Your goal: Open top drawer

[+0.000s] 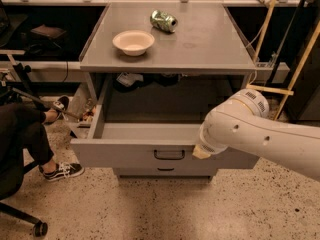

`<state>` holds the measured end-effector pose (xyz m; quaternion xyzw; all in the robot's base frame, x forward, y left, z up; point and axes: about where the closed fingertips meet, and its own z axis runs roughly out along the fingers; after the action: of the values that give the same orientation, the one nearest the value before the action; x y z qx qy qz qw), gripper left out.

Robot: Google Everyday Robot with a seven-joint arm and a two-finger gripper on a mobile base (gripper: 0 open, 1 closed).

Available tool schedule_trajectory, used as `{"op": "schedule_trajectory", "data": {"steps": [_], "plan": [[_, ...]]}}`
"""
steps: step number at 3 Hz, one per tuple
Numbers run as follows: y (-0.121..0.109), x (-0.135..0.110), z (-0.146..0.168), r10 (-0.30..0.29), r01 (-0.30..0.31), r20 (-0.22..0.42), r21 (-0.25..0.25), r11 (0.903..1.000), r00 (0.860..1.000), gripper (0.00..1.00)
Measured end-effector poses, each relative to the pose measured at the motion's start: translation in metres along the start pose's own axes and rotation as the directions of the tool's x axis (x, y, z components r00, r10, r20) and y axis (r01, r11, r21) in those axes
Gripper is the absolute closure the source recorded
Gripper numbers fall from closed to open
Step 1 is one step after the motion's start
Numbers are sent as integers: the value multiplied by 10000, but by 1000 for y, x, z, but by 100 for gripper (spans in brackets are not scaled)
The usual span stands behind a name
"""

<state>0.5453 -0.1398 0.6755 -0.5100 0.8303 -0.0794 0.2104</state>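
Gripper [202,152] sat at the front of the top drawer [125,156], just right of its black bar handle [169,154]; whether it was apart or together could not be told. Pulled well out, the drawer looked rigid and fairly heavy, best gripped at that central handle.

No legible text anywhere, even on can [164,21] at 12 o'clock. Gripper [202,152] toward 5 o'clock, at top drawer [125,156] front edge.
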Motion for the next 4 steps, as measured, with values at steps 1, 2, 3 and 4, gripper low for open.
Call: {"op": "schedule_trajectory", "data": {"steps": [1,2,3,4], "plan": [[8,6,-2,164,-164,-7,7,9999,9999,100],[7,6,-4,165,-165,-7,7,9999,9999,100],[13,11,-6,310,-310,-12,15,9995,9995,100],[13,10,-8,310,-310,-12,16,9995,9995,100]]}}
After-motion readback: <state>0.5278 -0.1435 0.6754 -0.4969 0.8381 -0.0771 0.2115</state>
